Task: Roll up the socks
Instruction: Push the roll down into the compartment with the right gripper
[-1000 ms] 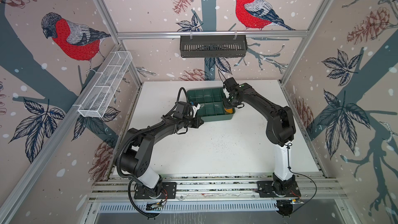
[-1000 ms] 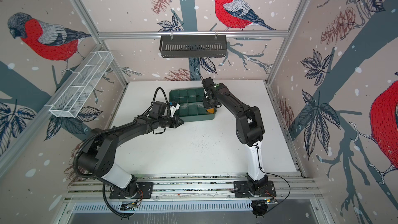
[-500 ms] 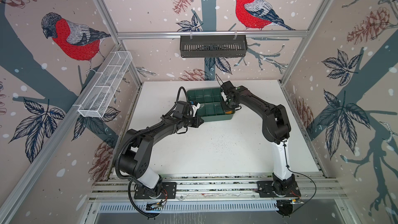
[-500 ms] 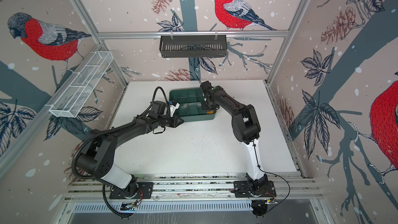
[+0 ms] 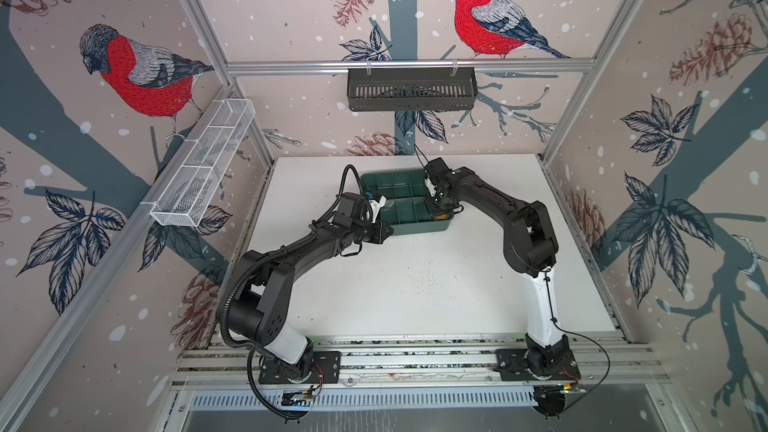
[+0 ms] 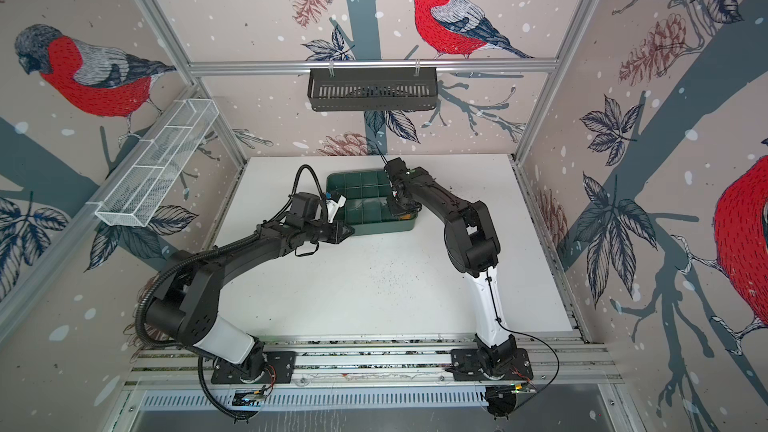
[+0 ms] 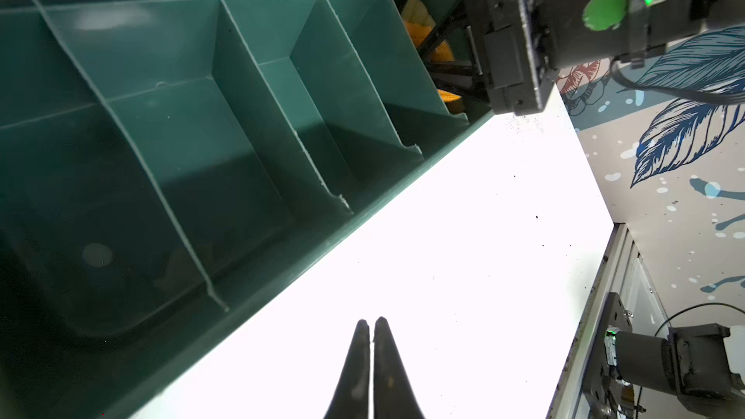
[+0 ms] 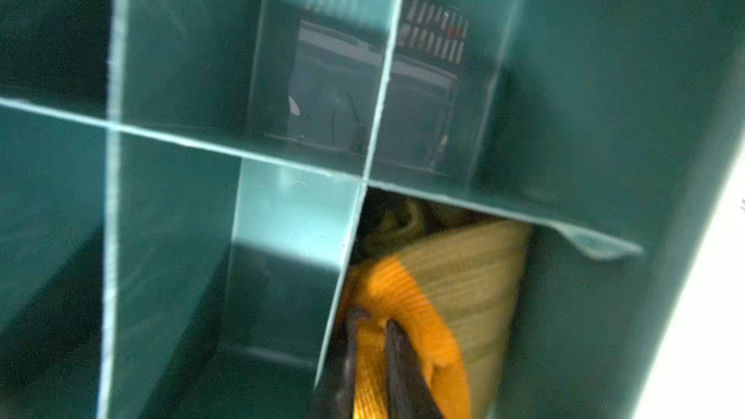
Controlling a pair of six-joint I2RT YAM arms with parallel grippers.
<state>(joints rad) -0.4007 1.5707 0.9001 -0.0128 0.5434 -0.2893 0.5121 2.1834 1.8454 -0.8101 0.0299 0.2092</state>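
The socks (image 8: 455, 276) lie bundled in the near right corner compartment of the green tray (image 8: 604, 114), showing olive knit and a mustard-orange part. My right gripper (image 8: 373, 322) reaches down into that compartment, its fingers pinching an orange fold. In both top views only an orange scrap of the socks (image 5: 441, 214) (image 6: 405, 214) shows under the right gripper (image 5: 436, 205). In the left wrist view the socks (image 7: 419, 22) peek out behind a divider. My left gripper (image 7: 371, 321) is shut and empty, low over the white table beside the tray's (image 5: 415, 226) near left corner.
The tray's other compartments (image 7: 169, 122) hold nothing. A black slotted basket (image 5: 411, 89) hangs on the back wall and a white wire basket (image 5: 203, 172) on the left wall. Aluminium rails (image 5: 415, 357) carry both arm bases at the table's front edge.
The right arm has moved lower into the tray's near right compartment, and its jaws have eased a little on the fabric. The left arm has risen slightly.
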